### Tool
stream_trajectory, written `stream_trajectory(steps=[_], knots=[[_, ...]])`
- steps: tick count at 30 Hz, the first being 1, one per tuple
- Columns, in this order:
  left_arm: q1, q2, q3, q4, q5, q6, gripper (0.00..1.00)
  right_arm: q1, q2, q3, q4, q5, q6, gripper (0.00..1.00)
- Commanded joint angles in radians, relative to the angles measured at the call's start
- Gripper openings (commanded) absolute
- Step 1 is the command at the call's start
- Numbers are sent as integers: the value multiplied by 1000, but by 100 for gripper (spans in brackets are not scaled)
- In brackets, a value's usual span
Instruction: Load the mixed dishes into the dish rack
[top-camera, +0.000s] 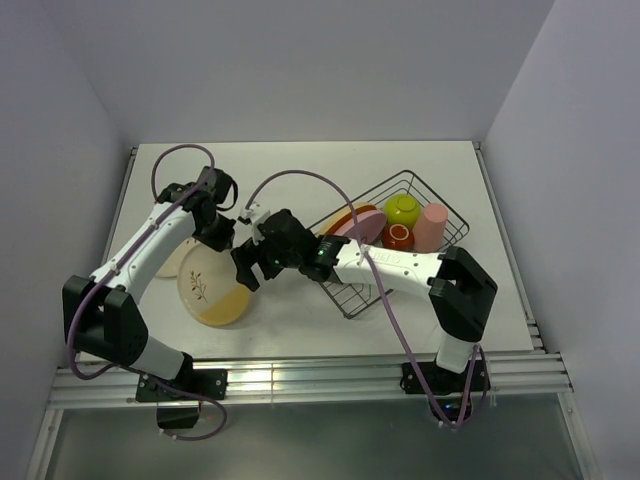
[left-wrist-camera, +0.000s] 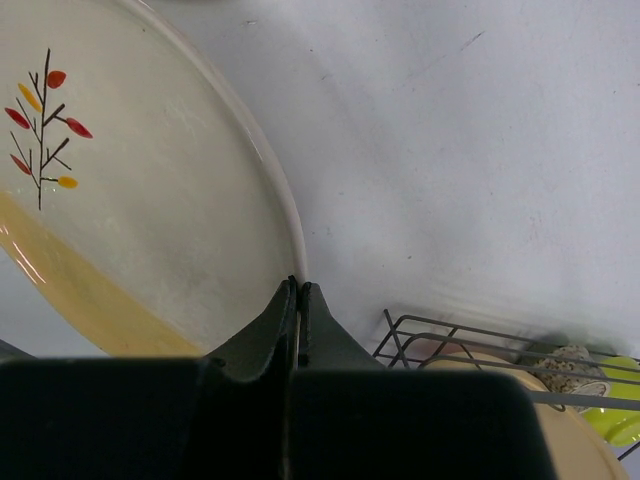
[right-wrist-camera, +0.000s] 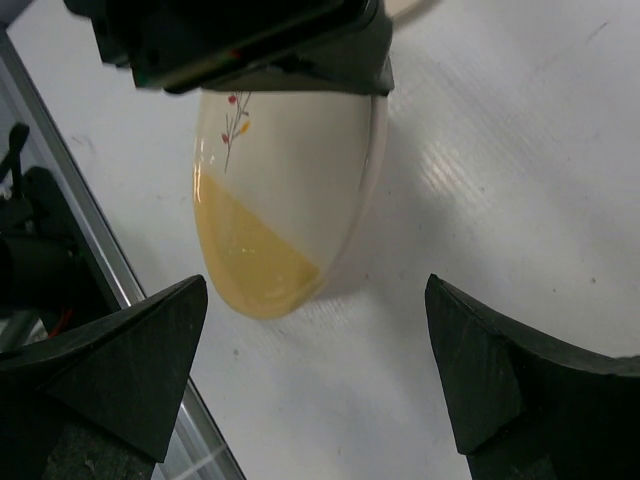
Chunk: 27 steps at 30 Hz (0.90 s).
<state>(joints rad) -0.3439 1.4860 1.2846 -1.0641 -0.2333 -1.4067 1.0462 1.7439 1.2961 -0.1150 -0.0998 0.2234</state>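
1. White desk (top-camera: 300, 170) with pale lilac walls (top-camera: 300, 60) on three sides; both arms reach in from the near edge.
2. Left pincer (top-camera: 222, 240) (left-wrist-camera: 298, 300): jaws pressed together. The rim of the twig-patterned plate (top-camera: 213, 290) (left-wrist-camera: 150, 200) (right-wrist-camera: 280, 200) runs into the slit between the fingertips, so the pincer is clamped on that rim.
3. Right pincer (top-camera: 250, 268) (right-wrist-camera: 315, 285): jaws spread wide with nothing between them. It sits just beside the plate's right-hand rim and points at the plate.
4. Twig-patterned plate: cream, with a yellow band on one side and a small twig bearing red and yellow leaves. It lies toward the near-left part of the desk. The right wrist view shows it tipped up, the yellow part lowest against the desk and the opposite edge under the left pincer.
5. Pale plate (top-camera: 170, 265): flat on the desk just left of the twig-patterned plate and largely hidden by the left arm (top-camera: 150, 250).
6. Dish rack (top-camera: 352, 296) (left-wrist-camera: 450, 335): a black wire basket set at an angle in the right half of the desk, well apart from the held plate, with the right arm (top-camera: 390, 265) crossing over its near-left side.
7. Rack contents: orange plate (top-camera: 343, 219) and pink plate (top-camera: 366, 226) leaning side by side, lime-green bowl (top-camera: 403, 208) at the far side, dark red-brown mug (top-camera: 398, 238) just in front of it, and salmon cup (top-camera: 432, 225) to their right.
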Motion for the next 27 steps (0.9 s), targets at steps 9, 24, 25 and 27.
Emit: stream_trajectory(steps=[9,24,25,27], knots=[[-4,-76,2,3,12,18,0,-14,95,-24,241,-24,112,94],[-4,-104,4,6,32,20,0,-18,147,-87,436,-117,208,70],[-4,-105,-2,10,37,21,0,-18,154,-92,452,-118,217,68],[-4,-112,-5,13,42,20,0,-18,166,-92,460,-126,235,63]])
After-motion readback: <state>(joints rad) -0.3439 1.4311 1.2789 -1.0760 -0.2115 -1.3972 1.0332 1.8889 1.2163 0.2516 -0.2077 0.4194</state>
